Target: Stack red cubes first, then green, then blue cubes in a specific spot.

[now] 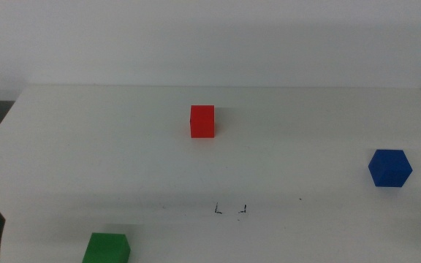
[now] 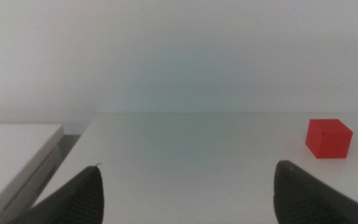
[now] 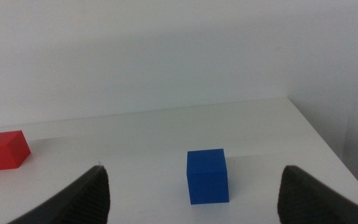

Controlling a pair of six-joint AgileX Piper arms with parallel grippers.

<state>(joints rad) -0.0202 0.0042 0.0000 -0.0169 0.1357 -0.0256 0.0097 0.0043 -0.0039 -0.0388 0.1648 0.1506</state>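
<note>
red cube: small matte solid bright-red cube (image 1: 202, 121) sits alone mid-table, toward the far side – nothing stacked on it
green cube: same-size matte green cube (image 1: 107, 248) at the near edge, left of centre, well apart from the red one
blue cube: matte deep-blue cube (image 1: 389, 168) off on the right side
white table (image 1: 305, 124): has small black corner marks (image 1: 230, 210) near the front middle
left gripper (image 2: 185, 193): jaws spread wide, holding nothing – waiting at the near left corner
right gripper (image 3: 191, 193): wide open too, blue cube ahead between its jaws, not touching

Our left gripper (image 2: 188, 193) and right gripper (image 3: 191, 193) each show two dark, matte fingers (image 2: 73, 202) with broad bases narrowing to rounded tips.
</note>
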